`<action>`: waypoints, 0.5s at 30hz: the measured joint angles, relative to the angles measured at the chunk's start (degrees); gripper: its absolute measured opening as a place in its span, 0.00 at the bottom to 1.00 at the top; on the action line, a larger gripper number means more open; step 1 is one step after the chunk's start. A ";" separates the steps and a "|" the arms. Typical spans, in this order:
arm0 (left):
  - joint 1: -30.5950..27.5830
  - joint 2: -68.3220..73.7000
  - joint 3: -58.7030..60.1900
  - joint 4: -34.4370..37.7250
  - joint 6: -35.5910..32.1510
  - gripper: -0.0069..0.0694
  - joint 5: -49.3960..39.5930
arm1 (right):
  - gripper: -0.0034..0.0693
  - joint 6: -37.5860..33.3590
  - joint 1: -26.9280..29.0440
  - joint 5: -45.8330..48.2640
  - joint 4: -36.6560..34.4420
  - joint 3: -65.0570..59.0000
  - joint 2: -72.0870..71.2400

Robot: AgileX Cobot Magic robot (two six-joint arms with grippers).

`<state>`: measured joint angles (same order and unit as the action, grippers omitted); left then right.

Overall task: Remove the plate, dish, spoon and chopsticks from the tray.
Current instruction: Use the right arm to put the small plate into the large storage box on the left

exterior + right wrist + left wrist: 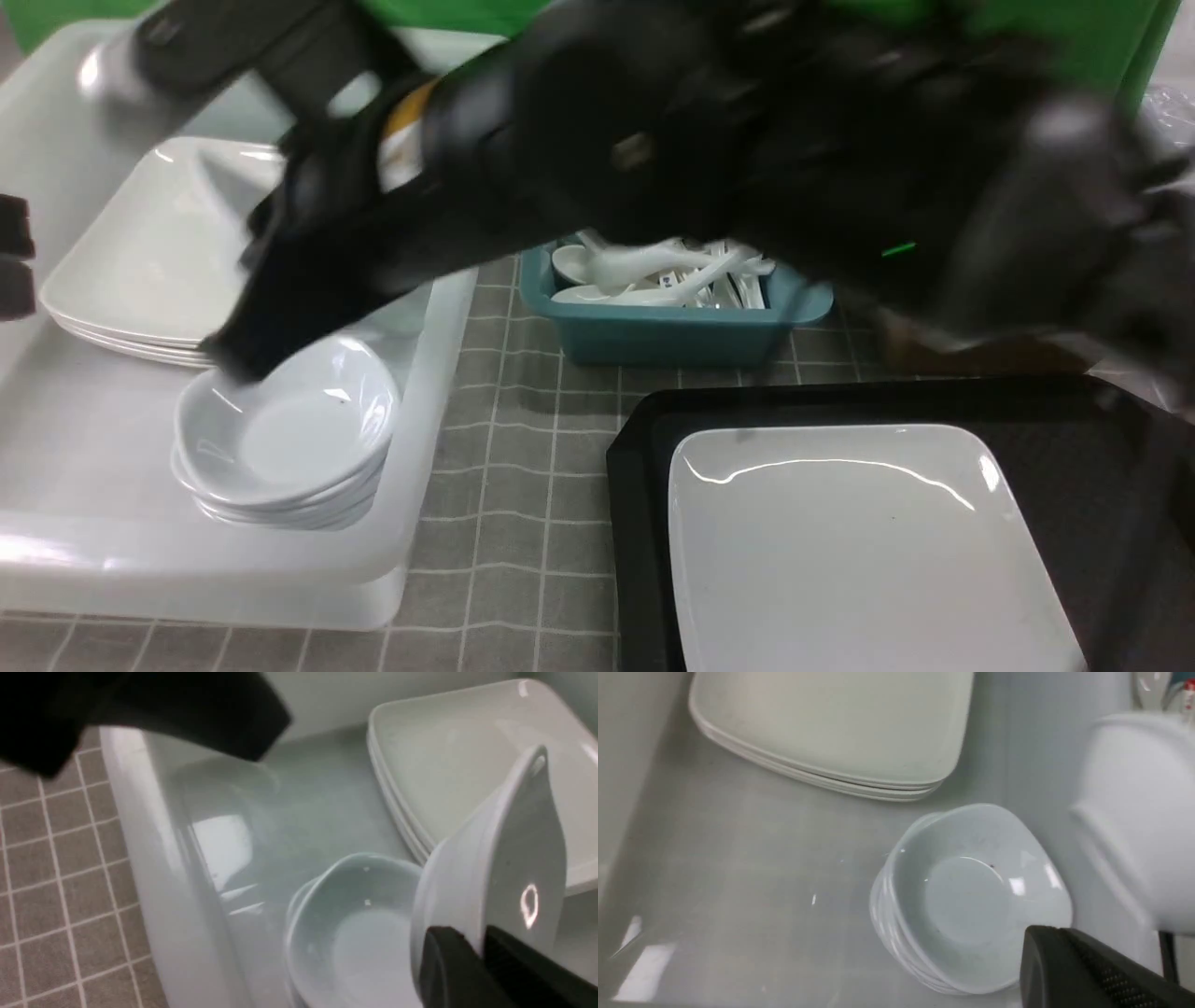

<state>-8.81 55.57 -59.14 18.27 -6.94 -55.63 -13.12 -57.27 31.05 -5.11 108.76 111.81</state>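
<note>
In the front view the right arm (653, 140) is a motion-blurred black sweep above the teal tub (667, 331), hiding that tub's far side and part of the dish (495, 858) the arm carries. Nearer than the tub, the tray (635, 485) and plate (859, 541) run off the lower edge. Far left of the tub, the left gripper (9, 259) is cropped, its jaws unreadable.

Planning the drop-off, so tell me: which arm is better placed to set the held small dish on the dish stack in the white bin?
Right. The right gripper clamps the dish, tilted on edge close to the stack; the left gripper shows nothing in it.
</note>
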 joint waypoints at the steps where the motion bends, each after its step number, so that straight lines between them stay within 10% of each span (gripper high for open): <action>1: -0.07 0.00 0.18 0.76 -0.99 0.10 -0.09 | 0.14 0.00 -0.31 0.27 -0.06 0.91 1.95; 7: -0.36 0.00 0.88 1.40 -3.70 0.10 -0.75 | 0.20 0.13 -0.88 0.85 0.04 2.91 8.23; 15: -0.36 -0.14 0.88 3.06 -4.41 0.10 -0.28 | 0.86 5.29 -1.15 7.24 1.48 5.17 5.55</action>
<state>-9.17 55.43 -58.26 21.34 -11.35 -55.91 -7.83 -58.43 38.29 -3.63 113.93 117.36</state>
